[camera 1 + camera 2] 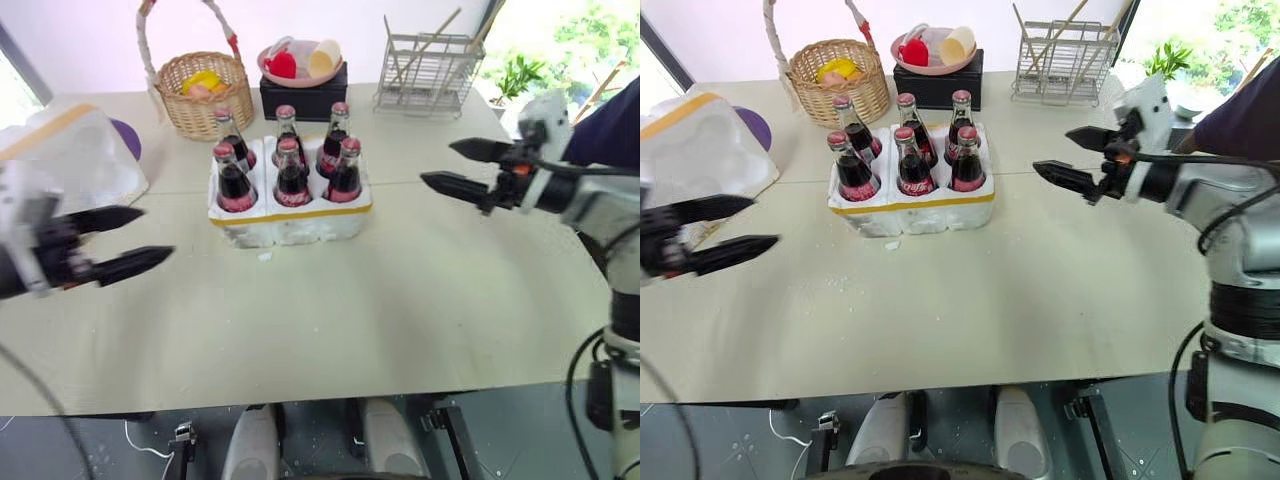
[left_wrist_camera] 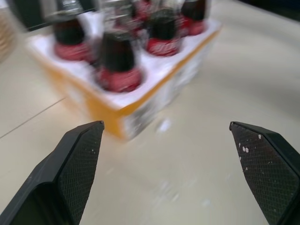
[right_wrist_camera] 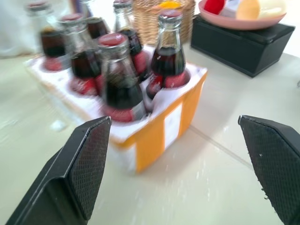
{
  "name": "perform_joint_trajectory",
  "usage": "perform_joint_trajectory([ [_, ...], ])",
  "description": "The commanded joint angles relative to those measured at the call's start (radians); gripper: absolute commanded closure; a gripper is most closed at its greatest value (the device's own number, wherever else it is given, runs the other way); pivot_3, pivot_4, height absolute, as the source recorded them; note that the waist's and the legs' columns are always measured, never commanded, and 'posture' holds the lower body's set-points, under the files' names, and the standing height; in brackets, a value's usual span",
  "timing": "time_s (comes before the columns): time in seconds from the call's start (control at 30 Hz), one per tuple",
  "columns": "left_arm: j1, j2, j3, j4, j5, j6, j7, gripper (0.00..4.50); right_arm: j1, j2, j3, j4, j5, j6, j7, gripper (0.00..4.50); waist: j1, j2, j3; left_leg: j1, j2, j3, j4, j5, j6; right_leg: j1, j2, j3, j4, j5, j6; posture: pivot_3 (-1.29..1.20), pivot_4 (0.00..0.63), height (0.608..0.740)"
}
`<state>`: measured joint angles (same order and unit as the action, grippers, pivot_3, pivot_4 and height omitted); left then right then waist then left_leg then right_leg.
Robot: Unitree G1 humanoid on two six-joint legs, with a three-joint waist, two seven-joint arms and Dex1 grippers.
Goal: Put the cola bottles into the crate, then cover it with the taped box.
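— Both grippers were empty, yes? How did they stand?

— Yes. My left gripper [image 1: 118, 240] and my right gripper [image 1: 462, 166] had their fingers spread wide and held nothing. They hung over the table [image 1: 400, 300], one on each side of the crate [image 1: 290, 218], both apart from it.

— And the cola bottles [image 1: 290, 170]?

— All six stood upright in the wells of the crate. I judged that part finished.

— So the cover was next?

— I think so. The taped box [image 1: 70, 155] lay at the far left of the table, near my left gripper. I judged it needed both grippers on opposite walls, kept level, then lowered straight so it did not knock the caps.
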<state>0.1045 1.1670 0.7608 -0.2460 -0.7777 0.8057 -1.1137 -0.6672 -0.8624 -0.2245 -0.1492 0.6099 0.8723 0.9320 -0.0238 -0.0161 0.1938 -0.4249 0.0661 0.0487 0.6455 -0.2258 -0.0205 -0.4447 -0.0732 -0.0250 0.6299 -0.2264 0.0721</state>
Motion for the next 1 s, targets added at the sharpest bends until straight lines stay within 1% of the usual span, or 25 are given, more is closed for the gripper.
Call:
perform_joint_trajectory([
  [0.03,0.152,0.116,0.185,0.247,0.223,-0.136,-0.239,0.0,-0.018,-0.038,-0.058,-0.088,0.098,0.028,0.048,0.06,0.0,0.0,0.0,0.0,0.0,0.0,0.0,0.0,0.0,0.0,0.0,0.0,0.0,0.0,0.0,0.0,0.15,0.74],
  [0.1,0.227,0.231,0.187,0.531,0.383,-0.315,-0.352,0.0,-0.042,-0.029,-0.066,-0.106,0.164,0.055,0.064,0.06,0.002,0.001,0.0,0.0,0.001,0.0,0.0,0.0,0.0,-0.001,0.0,-0.001,0.0,0.0,-0.002,0.0,0.15,0.74],
  [0.13,0.233,0.281,0.164,0.654,0.435,-0.397,-0.385,0.0,-0.051,-0.025,-0.064,-0.109,0.184,0.063,0.069,0.06,0.003,0.001,0.0,0.0,0.001,0.0,-0.001,0.0,0.0,-0.002,0.0,-0.001,0.0,0.0,-0.002,0.0,0.15,0.74],
  [0.17,0.226,0.316,0.14,0.74,0.465,-0.458,-0.41,0.0,-0.055,-0.023,-0.06,-0.111,0.197,0.066,0.069,0.06,0.005,0.0,0.0,0.0,0.001,0.0,-0.001,0.0,-0.001,-0.007,-0.001,-0.002,0.0,0.0,-0.003,0.0,0.15,0.74],
  [0.23,0.143,0.399,0.02,0.935,0.507,-0.595,-0.391,0.0,-0.06,-0.016,-0.032,-0.102,0.182,0.046,0.061,0.06,0.013,0.0,-0.001,-0.002,0.0,0.003,-0.001,-0.001,-0.002,-0.01,-0.007,-0.005,-0.001,0.0,-0.003,0.0,0.15,0.74],
  [0.3,-0.01,0.446,-0.137,1.078,0.541,-0.69,-0.318,0.0,-0.067,-0.002,-0.014,-0.087,0.176,0.04,0.049,0.06,0.017,-0.001,-0.001,-0.005,-0.001,0.005,-0.001,-0.002,-0.004,-0.012,-0.01,-0.005,-0.002,0.0,-0.003,0.0,0.15,0.74],
  [0.33,-0.105,0.452,-0.214,1.123,0.562,-0.718,-0.291,0.0,-0.068,0.004,-0.007,-0.082,0.173,0.038,0.044,0.06,0.017,-0.001,-0.001,-0.005,-0.001,0.006,-0.001,-0.002,-0.004,-0.013,-0.012,-0.005,-0.002,0.001,-0.003,0.0,0.15,0.74],
  [0.37,-0.243,0.441,-0.308,1.168,0.606,-0.74,-0.25,0.0,-0.065,0.012,0.002,-0.08,0.166,0.032,0.037,0.06,0.017,-0.002,-0.002,-0.007,-0.001,0.008,-0.001,-0.003,-0.005,-0.014,-0.013,-0.006,-0.002,0.001,-0.003,0.0,0.15,0.74],
  [0.43,-0.451,0.419,-0.439,1.236,0.681,-0.772,-0.217,0.0,-0.06,0.018,0.01,-0.079,0.157,0.023,0.032,0.06,0.017,-0.003,-0.002,-0.013,-0.002,0.01,0.001,-0.001,-0.002,-0.015,-0.013,-0.006,0.0,0.001,-0.002,0.0,0.15,0.74],
  [0.5,-0.659,0.378,-0.564,1.309,0.785,-0.8,-0.183,0.0,-0.055,0.022,0.012,-0.076,0.157,0.025,0.019,0.06,0.016,-0.003,-0.002,-0.019,-0.002,0.01,0.003,-0.001,-0.001,-0.019,-0.012,-0.006,0.0,0.005,0.004,0.0,0.15,0.74],
  [0.57,-0.866,0.31,-0.698,1.391,0.925,-0.831,-0.115,0.0,-0.048,0.024,0.012,-0.082,0.153,0.029,-0.005,0.06,0.02,-0.003,-0.002,-0.018,-0.002,0.011,0.003,-0.001,-0.001,-0.019,-0.01,-0.006,0.001,0.008,0.01,0.0,0.15,0.74],
  [0.63,-1.021,0.244,-0.787,1.465,1.02,-0.834,-0.054,0.0,-0.039,0.026,-0.001,-0.085,0.161,0.048,-0.036,0.06,0.03,-0.003,-0.003,-0.016,-0.001,0.011,0.004,0.0,-0.001,-0.018,-0.009,-0.006,0.002,0.009,0.011,0.0,0.15,0.74],
  [0.73,-1.129,0.189,-0.852,1.536,1.089,-0.831,-0.011,0.0,-0.018,0.013,-0.015,-0.098,0.166,0.061,-0.061,0.06,0.034,-0.005,-0.003,-0.016,0.0,0.011,0.006,0.0,-0.002,-0.017,-0.008,-0.006,0.003,0.009,0.011,0.0,0.15,0.74],
  [0.93,-1.195,0.128,-0.895,1.587,1.153,-0.834,0.056,0.0,0.018,-0.001,-0.063,-0.154,0.206,0.119,-0.124,0.06,0.042,-0.005,-0.003,-0.016,0.0,0.01,0.006,0.0,-0.002,-0.017,-0.009,-0.005,0.002,0.009,0.011,0.0,0.15,0.74],
  [1.0,-1.215,0.113,-0.893,1.591,1.155,-0.828,0.046,0.0,0.037,-0.003,-0.074,-0.177,0.211,0.13,-0.147,0.06,0.045,-0.005,-0.003,-0.016,0.0,0.01,0.007,0.0,-0.002,-0.017,-0.009,-0.005,0.002,0.009,0.011,0.0,0.15,0.74],
])
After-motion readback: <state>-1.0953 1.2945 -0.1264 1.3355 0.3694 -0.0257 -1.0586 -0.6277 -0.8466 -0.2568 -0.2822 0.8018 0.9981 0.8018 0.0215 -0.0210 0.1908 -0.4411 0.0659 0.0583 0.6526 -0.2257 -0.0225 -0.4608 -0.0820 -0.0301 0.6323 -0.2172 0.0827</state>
